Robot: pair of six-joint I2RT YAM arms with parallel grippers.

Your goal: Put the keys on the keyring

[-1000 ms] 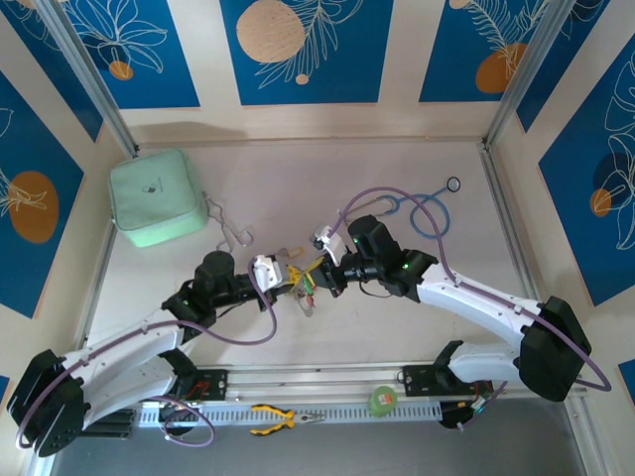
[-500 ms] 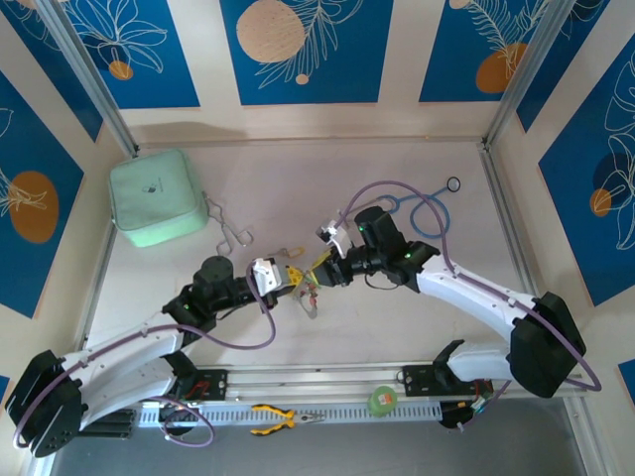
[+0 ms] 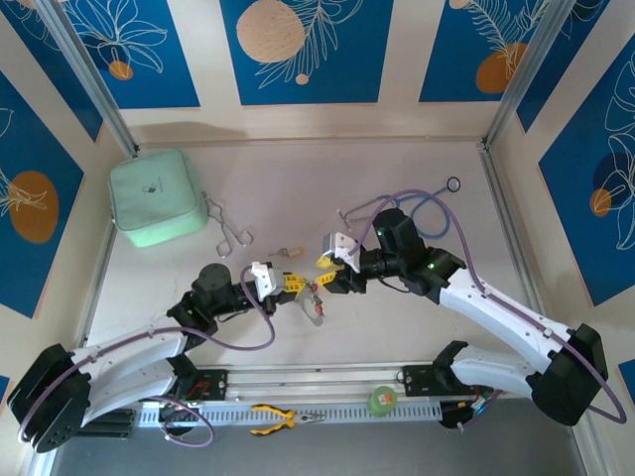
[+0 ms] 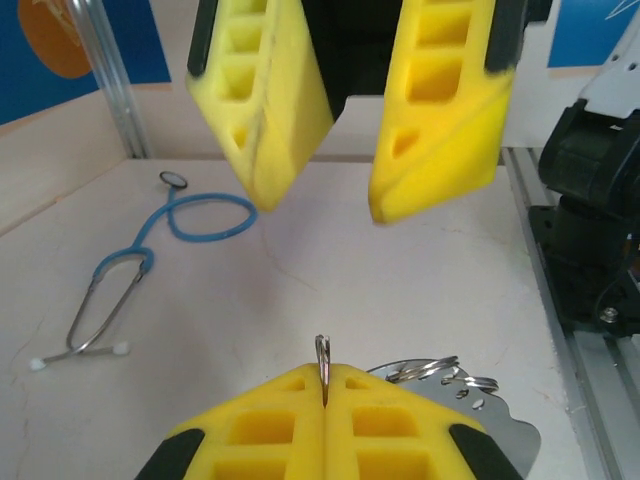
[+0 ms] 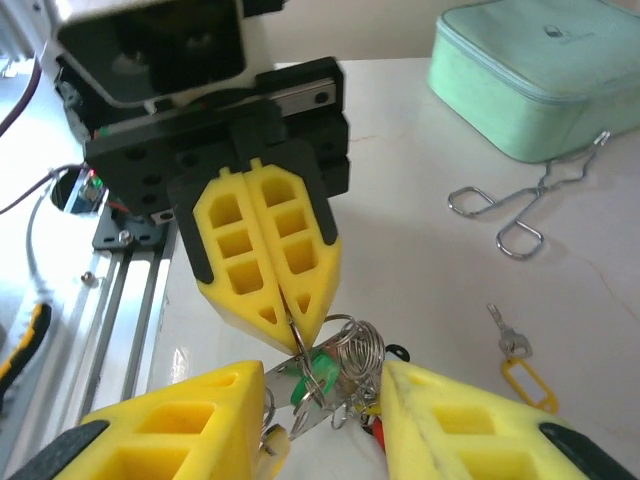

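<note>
The keyring (image 5: 345,355), a tangle of thin silvery loops, carries a green tag (image 5: 322,372) and a flat metal piece. My left gripper (image 4: 324,372) is shut on one thin loop (image 4: 323,352) of it, which stands edge-on between the yellow pads. The bunch (image 3: 316,302) hangs just below and right of the left gripper (image 3: 291,282). My right gripper (image 5: 325,385) is open, with both fingers short of the bunch, facing the left gripper's fingers (image 5: 265,250). It sits at the table's middle (image 3: 332,270). A loose key with a yellow tag (image 5: 518,362) lies on the table (image 3: 291,251).
Silvery forceps (image 5: 520,210) lie beside a mint-green pouch (image 3: 157,196) at the back left. A blue stethoscope (image 4: 170,215) lies at the back right (image 3: 429,208). Pliers (image 3: 283,417) and a green roll (image 3: 383,400) rest on the front rail.
The right arm has drawn back to the right, its gripper still facing the bunch. The left gripper has shifted slightly forward, still holding the ring.
</note>
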